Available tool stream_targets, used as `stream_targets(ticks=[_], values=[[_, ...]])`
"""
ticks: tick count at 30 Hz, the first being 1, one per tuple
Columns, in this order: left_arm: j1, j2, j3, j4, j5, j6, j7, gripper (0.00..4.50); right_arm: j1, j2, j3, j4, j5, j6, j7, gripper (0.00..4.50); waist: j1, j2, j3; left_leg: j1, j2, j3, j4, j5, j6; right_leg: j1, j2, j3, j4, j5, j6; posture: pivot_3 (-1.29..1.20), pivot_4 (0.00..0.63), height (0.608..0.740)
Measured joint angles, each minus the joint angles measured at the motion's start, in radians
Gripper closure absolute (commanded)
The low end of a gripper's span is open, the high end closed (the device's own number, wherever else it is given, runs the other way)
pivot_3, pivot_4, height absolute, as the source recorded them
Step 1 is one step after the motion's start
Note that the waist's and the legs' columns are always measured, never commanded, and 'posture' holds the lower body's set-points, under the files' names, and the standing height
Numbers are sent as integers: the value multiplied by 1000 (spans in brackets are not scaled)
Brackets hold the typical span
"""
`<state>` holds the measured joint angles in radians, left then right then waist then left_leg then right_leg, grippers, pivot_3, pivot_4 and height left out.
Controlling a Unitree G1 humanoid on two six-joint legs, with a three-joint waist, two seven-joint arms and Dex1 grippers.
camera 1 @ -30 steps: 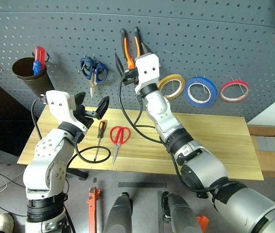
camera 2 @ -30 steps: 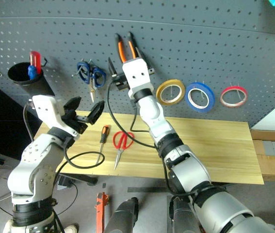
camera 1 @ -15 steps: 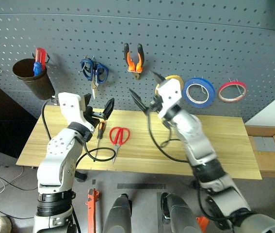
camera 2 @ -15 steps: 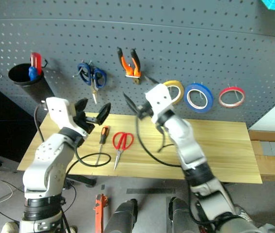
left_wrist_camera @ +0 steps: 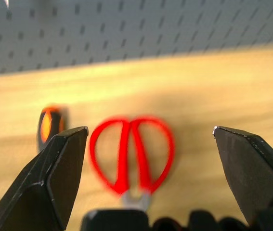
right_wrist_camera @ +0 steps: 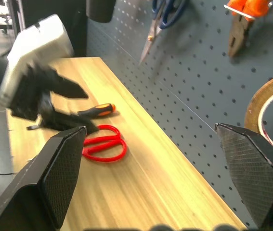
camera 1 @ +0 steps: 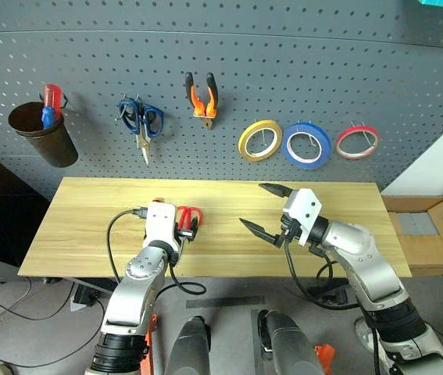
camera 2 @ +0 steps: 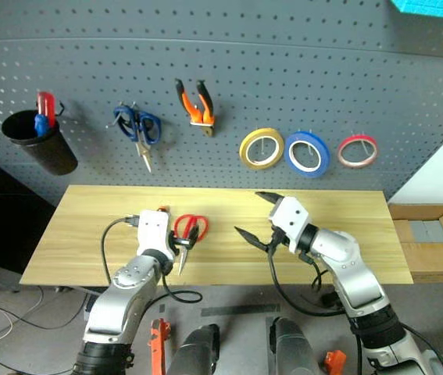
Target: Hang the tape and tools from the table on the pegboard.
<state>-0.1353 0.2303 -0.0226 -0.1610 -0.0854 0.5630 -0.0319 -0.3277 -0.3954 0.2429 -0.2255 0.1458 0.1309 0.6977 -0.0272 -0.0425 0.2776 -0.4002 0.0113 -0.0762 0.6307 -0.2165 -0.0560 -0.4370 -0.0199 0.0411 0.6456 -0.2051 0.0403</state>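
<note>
Red scissors (left_wrist_camera: 131,154): flat on the table (camera 1: 73,226), handles between the left gripper's (left_wrist_camera: 148,144) spread, empty fingers.
Changed: pliers (camera 1: 202,95) now hang on the pegboard (camera 1: 284,47); right gripper (camera 1: 266,209) has let go and dropped back over the table, wide, empty. Left arm has come down to the scissors.
Meaning: red tape (camera 1: 357,141) and pliers look done; scissors and screwdriver (left_wrist_camera: 51,124) remain.
Hidden: screwdriver shaft behind the left finger; its tip unseen.

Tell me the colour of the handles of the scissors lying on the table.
Red: the scissors have bright red loop handles, clearest in the left wrist view.
</note>
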Motion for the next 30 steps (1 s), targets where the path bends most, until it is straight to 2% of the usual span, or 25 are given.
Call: stream_targets(ticks=[5,10,17,23,27,30], values=[[0,-36,-11,54,23,44,16,0,-1,-30,59,-30,34,12,126,60,-6,0,0,0,0,0,0,0,0,0,0,0,-1,0,0,-34,270,740],[55,-30,-33,54,52,77,13,0,29,-72,77,-32,33,-31,215,60,-6,0,1,0,0,1,-1,0,0,0,0,0,-1,0,0,-37,282,740],[75,-22,-54,118,78,82,-6,0,40,-80,93,42,23,-77,256,60,-6,0,1,1,0,1,0,0,0,0,0,1,0,-1,-1,-42,287,740],[-9,12,-75,210,113,39,-31,0,14,-59,90,125,-4,-87,246,60,-7,0,1,1,0,1,0,0,0,0,0,1,0,0,0,-49,276,740],[-25,15,-75,236,130,19,-41,881,-8,-53,69,159,-6,-86,235,0,-8,0,1,1,0,1,-1,0,0,0,0,1,-1,0,0,-50,267,740],[-25,12,-75,242,135,17,-42,1946,-9,-53,55,172,-6,-87,236,0,-8,0,1,1,0,1,-1,0,0,0,0,1,0,0,0,-48,263,740]])
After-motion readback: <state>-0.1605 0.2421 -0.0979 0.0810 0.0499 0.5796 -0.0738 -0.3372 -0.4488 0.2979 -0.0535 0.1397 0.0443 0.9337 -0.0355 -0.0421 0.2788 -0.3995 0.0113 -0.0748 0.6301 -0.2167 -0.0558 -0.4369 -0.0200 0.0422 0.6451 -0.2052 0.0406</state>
